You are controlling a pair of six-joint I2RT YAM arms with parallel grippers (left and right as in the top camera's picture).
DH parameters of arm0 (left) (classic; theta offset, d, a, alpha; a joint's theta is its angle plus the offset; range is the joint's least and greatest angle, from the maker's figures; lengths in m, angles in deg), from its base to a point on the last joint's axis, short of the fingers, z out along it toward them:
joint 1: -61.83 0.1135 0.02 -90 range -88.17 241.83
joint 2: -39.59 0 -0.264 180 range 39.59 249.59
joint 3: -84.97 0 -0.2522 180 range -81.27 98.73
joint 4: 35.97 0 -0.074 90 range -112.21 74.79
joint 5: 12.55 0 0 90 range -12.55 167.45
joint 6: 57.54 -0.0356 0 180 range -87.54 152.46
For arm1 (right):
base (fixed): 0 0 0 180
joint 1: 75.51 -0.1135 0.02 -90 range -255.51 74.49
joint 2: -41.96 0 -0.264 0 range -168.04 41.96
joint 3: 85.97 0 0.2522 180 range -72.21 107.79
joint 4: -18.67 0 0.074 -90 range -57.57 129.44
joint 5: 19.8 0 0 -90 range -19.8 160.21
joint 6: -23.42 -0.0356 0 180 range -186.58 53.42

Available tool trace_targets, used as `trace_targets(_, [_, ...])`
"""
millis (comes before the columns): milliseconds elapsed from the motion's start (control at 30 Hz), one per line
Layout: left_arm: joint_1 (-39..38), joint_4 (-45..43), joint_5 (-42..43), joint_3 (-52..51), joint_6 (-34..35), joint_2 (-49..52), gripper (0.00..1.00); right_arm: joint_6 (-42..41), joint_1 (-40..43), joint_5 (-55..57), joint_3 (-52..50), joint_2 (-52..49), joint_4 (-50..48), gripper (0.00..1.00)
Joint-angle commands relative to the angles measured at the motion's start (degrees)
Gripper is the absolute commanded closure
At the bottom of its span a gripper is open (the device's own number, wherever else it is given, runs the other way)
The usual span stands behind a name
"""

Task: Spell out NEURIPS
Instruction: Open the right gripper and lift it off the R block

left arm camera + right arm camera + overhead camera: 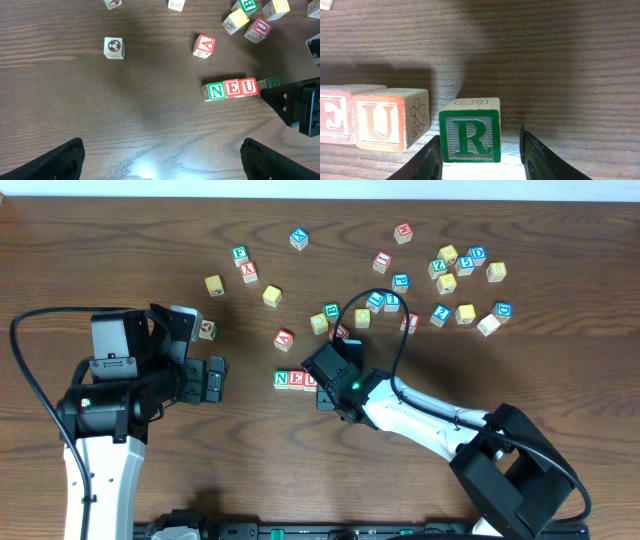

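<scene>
Left arm (pixel 97 470) and right arm (pixel 422 418) — white shells, black joints, looping black cables (pixel 402 330), one green light (pixel 353 388)

Dark wood-grain table (pixel 120 240). Red-bordered A cube (pixel 204 46) standing free, letter face up. Soccer-ball picture cube (pixel 114 47) well apart from A cube, likewise free. Red-bordered X cube (pixel 249 272) farther back on table.
</scene>
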Motion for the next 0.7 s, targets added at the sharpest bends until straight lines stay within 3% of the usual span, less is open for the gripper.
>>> trace_targets(0, [0.26,0.07,0.68,1.22,-0.72,-0.35,0.02,-0.39,0.31,0.50,1.25,1.86,0.70,0.55])
trace_targets(667, [0.26,0.07,0.70,1.22,-0.72,-0.35,0.02,0.50,0.31,2.73,1.88,10.05,7.72,0.57])
